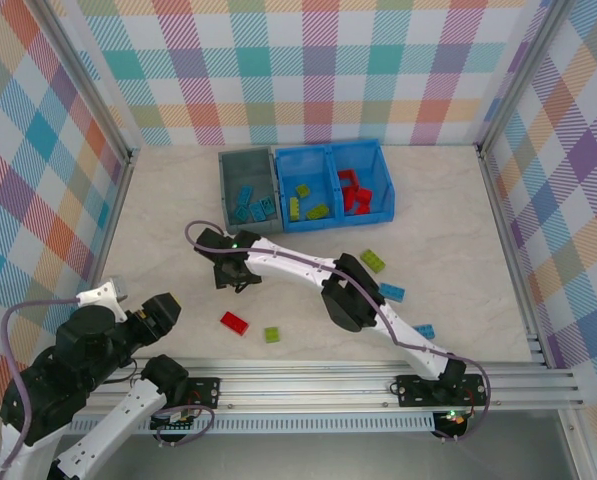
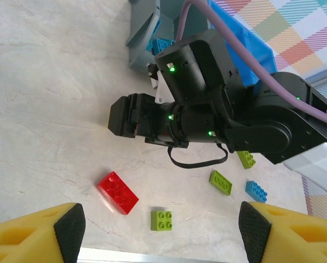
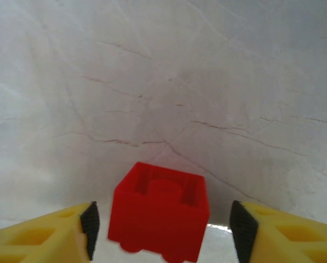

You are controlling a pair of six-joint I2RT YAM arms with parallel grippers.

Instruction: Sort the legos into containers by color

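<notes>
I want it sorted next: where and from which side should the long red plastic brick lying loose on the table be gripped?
Probably across its two long side walls, at mid-length, coming straight down from above. The long red plastic brick lies flat, studs up, on the marble-look table, and the small lime green plastic brick beside it sits apart, leaving both walls free.

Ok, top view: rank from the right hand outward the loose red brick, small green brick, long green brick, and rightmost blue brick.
1. Red brick, just near-side of the right hand.
2. Small green brick, beside the red.
3. Long green brick, well off to the right.
4. Rightmost blue brick, front right.
</notes>
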